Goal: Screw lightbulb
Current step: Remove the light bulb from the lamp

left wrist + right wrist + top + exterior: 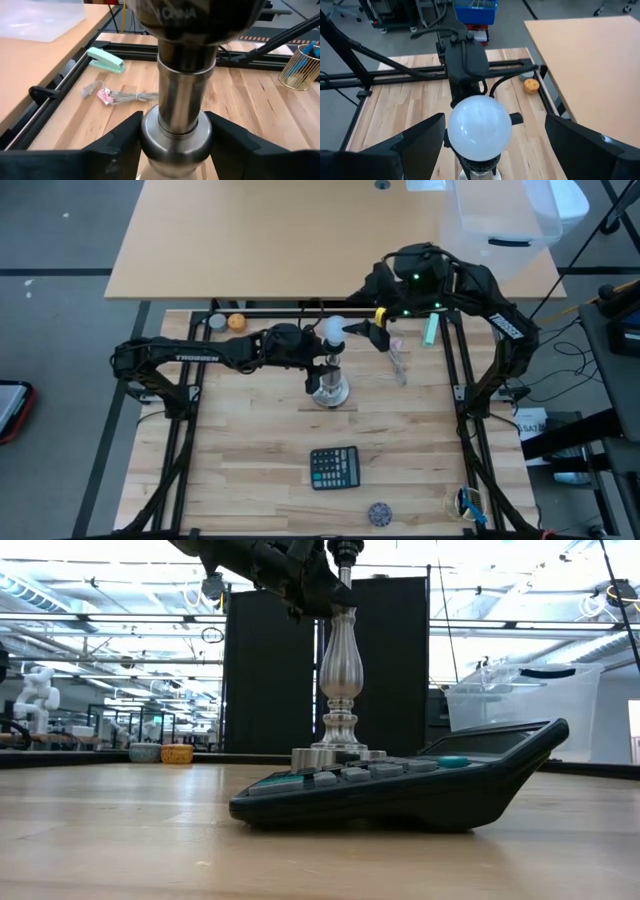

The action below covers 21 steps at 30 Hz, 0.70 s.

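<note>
The left arm is reaching in from the left side of the bench (250, 480), stretched almost level across it, and its tool, the left tool (175, 145), is standing at the neck of the silver stand (328, 388); in the left wrist view its two dark fingers (117, 142) are lying one to each side of the stand's polished collar, close against the metal, but whether they are pressing on it or merely bracketing it I cannot tell. The right arm is coming in from the far right, folding at the elbow and angling back toward the middle, so that the right tool (490, 142) is hovering just right of the stand's top. Its fingers are standing wide apart, one on each side of the lightbulb (480, 128) with clear air between pads and glass, gripping nothing. The lightbulb is sitting upright in the dark socket at the top of the stand, at the middle of the bench toward the far side. A calculator (334, 468) is lying well nearer, apart from the stand's round base. A small round orange container (237, 322) is resting at the far left edge, and a green stapler (105, 60) is lying beyond the stand, to its right.
</note>
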### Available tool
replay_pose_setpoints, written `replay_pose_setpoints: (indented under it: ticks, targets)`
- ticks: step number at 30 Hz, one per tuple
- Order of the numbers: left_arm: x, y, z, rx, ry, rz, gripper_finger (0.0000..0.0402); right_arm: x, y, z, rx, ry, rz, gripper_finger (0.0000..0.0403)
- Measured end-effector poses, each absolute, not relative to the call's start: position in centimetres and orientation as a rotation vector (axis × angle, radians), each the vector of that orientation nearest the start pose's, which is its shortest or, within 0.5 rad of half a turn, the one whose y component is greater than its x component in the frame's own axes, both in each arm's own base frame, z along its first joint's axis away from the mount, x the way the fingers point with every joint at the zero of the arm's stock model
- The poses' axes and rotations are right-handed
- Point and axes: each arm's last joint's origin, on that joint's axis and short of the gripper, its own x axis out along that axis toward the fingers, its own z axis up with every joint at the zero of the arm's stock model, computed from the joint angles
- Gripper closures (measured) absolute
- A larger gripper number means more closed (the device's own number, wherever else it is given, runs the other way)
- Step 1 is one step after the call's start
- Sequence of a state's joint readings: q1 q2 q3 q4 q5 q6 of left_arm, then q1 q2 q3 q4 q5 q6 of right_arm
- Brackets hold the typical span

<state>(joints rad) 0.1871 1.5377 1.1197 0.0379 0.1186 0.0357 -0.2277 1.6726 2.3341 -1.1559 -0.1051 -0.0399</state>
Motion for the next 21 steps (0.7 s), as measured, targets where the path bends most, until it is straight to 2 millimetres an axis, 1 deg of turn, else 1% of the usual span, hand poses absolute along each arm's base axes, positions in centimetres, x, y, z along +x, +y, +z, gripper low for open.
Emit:
replay_pose_setpoints:
  ticks: [2,5,10,16,21]
  targets:
    - [34.6,6.2,28.5,-0.023,0.371,0.060,0.0222,28.6,-6.2,51.5,0.044,0.505,-0.105,0.0067]
    - [34.6,6.2,28.5,-0.026,0.375,0.061,0.0222,29.3,-6.1,51.0,0.045,0.527,-0.096,0.0067]
    - [34.6,6.3,28.5,-0.026,0.376,0.067,0.0222,29.9,-6.2,50.3,0.058,0.563,-0.095,0.0067]
    - [34.6,6.3,28.5,-0.030,0.377,0.069,0.0222,31.6,-6.2,48.9,0.072,0.626,-0.077,0.0067]
    - [34.6,6.3,28.4,-0.033,0.382,0.070,0.0222,32.3,-5.8,48.4,0.052,0.640,-0.057,0.0073]
